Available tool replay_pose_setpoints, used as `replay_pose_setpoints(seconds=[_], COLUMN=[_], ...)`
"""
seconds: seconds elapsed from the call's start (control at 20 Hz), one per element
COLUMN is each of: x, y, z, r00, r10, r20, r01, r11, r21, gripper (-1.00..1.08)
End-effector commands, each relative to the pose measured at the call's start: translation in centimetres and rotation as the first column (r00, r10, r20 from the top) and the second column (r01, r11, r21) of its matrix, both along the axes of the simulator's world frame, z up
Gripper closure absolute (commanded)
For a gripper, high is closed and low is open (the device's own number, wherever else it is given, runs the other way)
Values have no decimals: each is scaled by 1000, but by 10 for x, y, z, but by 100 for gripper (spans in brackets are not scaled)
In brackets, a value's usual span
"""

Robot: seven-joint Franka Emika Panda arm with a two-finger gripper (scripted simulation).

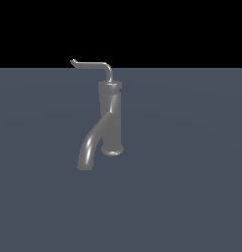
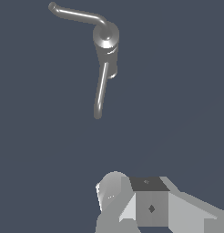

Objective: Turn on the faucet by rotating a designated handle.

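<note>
A bare simulated test scene, not a real room: a flat, featureless slate-blue floor [image 1: 192,197] under a plain black backdrop [image 1: 192,29]. A lone grey faucet [image 1: 110,118] stands unplumbed, well ahead of the blocky rendered gripper [image 2: 132,205].

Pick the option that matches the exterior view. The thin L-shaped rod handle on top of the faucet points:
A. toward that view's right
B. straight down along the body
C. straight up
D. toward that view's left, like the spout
D: the thin grey bent-rod handle runs from the top of the grey metallic faucet toward the exterior view's left, the side where the thick curved spout bends down.
</note>
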State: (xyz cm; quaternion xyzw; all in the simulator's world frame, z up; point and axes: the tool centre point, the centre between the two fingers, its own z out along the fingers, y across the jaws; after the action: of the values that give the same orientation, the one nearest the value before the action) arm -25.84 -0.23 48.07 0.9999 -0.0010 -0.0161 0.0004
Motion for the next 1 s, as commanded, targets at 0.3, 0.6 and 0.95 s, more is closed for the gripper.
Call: replay_pose_setpoints(seconds=[0.3, 0.6, 0.95], x=[2, 3, 11], y=[8, 10, 12], z=[1, 1, 0], r00=[999, 998, 1000], r10=[43, 55, 10], r20=[-13, -17, -15], r01=[-43, -55, -10], r11=[999, 998, 1000], r21=[-22, -28, -26], gripper=[108, 108, 108])
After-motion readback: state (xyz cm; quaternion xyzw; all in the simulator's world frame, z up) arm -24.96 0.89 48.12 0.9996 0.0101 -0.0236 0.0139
